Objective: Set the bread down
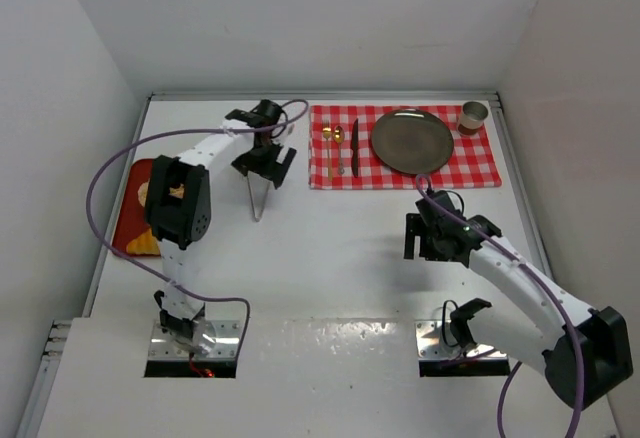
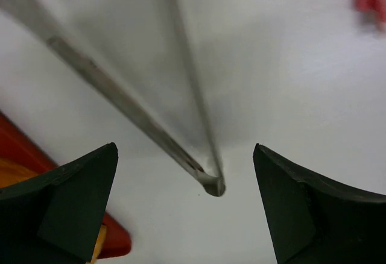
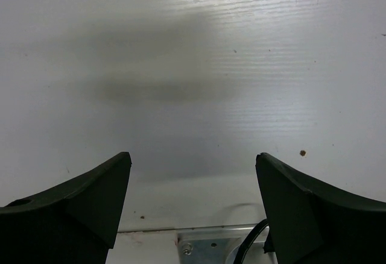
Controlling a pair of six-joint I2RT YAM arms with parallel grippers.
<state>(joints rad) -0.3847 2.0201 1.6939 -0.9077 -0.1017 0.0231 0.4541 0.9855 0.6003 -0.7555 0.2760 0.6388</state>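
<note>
The bread [image 1: 146,195] lies on a red tray [image 1: 128,220] at the table's left edge, and my left arm's elbow covers most of it, so only golden-brown patches show. My left gripper [image 1: 265,172] hangs open over the white table, right of the tray, directly above metal tongs [image 1: 258,196]. In the left wrist view the tongs' hinge end [image 2: 214,185] lies between the spread fingers of the left gripper [image 2: 184,149], untouched, with the red tray's corner [image 2: 114,240] at lower left. My right gripper [image 1: 424,240] [image 3: 193,155] is open over bare table, holding nothing.
A red-checked cloth [image 1: 485,163] at the back right carries a dark round plate [image 1: 412,140], a knife [image 1: 354,146], gold cutlery [image 1: 333,148] and a small cup [image 1: 473,116]. White walls close in the table on three sides.
</note>
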